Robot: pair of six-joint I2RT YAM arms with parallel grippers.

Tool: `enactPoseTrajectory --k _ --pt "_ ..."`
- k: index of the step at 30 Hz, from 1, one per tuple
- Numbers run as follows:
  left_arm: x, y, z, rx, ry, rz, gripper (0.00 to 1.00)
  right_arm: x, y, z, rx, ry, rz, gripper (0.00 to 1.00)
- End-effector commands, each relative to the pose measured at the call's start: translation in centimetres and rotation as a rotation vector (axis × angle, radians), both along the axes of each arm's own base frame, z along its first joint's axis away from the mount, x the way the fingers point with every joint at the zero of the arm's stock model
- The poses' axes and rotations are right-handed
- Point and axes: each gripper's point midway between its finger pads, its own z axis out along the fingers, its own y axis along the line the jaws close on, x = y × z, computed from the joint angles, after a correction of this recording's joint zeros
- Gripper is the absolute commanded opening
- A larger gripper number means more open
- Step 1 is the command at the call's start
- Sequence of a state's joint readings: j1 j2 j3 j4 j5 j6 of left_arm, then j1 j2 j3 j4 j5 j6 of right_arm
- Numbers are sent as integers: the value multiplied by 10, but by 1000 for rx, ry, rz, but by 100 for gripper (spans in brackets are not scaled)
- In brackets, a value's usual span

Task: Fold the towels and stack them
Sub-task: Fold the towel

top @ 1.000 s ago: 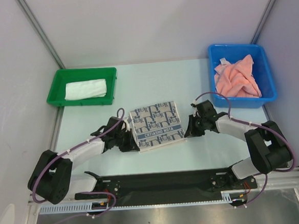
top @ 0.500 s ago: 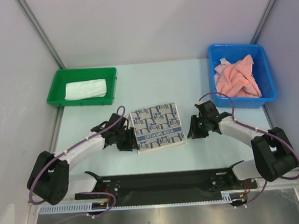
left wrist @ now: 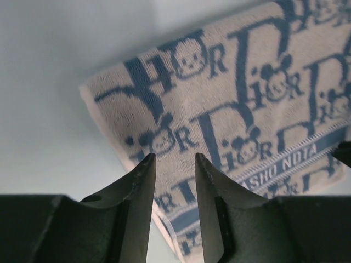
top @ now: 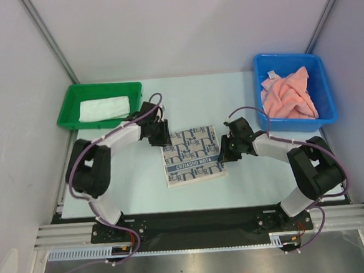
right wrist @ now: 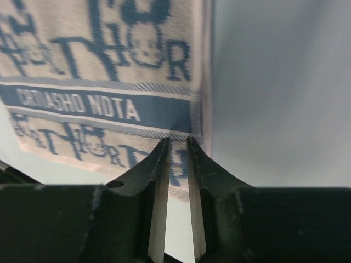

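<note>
Pale counter [top: 186,105], blue bin [top: 259,93] of crumpled pink towels [top: 286,96], green tray [top: 97,87] with a white towel [top: 104,109]. Patterned towel [top: 192,154] lies folded mid-counter. Left claw [left wrist: 173,159] spread at its far-left corner, right claw [right wrist: 177,141] narrowly parted at its right edge.

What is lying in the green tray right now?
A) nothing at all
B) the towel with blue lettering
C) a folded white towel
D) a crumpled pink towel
C: the overhead view shows a folded white towel inside the green tray, while the pink towels are in the blue bin and the patterned towel lies on the table.
</note>
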State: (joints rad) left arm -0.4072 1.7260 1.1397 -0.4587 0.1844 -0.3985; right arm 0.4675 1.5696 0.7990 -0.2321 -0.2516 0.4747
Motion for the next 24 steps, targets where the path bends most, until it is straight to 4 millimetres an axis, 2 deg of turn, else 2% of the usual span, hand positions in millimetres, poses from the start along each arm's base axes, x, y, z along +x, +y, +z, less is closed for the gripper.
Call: enactPoseTrajectory --k 1,4,6,7,8,10,12,13,14,15,16,17,18,19,21,22,24 --pt "28 1 -13 42 -12 -30 39 3 -1 -7 7 -25 -11 23" --pt "44 4 -12 52 -19 -24 39 -1 -3 -1 7 -29 -16 24" --pt "55 5 2 53 -29 -47 39 11 2 19 14 -81 22 26" --pt "66 2 18 51 -70 -62 40 11 4 26 18 -81 54 30" --pt "69 2 26 54 -87 -81 41 17 7 34 25 -118 123 33" --pt "72 4 38 89 -130 -168 43 43 14 67 72 -187 182 42" --pt "81 14 47 150 -183 -199 48 57 19 66 87 -189 279 45" --pt "81 15 47 146 -192 -213 50 79 21 85 95 -237 299 49" --pt "78 15 43 139 -194 -243 51 87 23 87 100 -238 325 51" --pt "78 11 43 96 -201 -270 51 95 20 69 70 -202 370 54" --pt "76 10 39 83 -191 -286 52 114 22 83 73 -235 385 61" --pt "73 12 34 100 -193 -341 52 122 22 84 58 -242 415 63" --pt "71 13 27 107 -177 -361 52 121 20 61 37 -172 441 64" --pt "70 14 25 113 -173 -377 53 136 21 71 44 -224 483 64" --pt "68 17 18 127 -158 -419 54 145 21 63 62 -221 513 64" --pt "68 18 15 120 -152 -427 55 147 18 49 64 -189 530 64" --pt "70 23 10 114 -144 -441 55 159 18 52 99 -210 544 64"
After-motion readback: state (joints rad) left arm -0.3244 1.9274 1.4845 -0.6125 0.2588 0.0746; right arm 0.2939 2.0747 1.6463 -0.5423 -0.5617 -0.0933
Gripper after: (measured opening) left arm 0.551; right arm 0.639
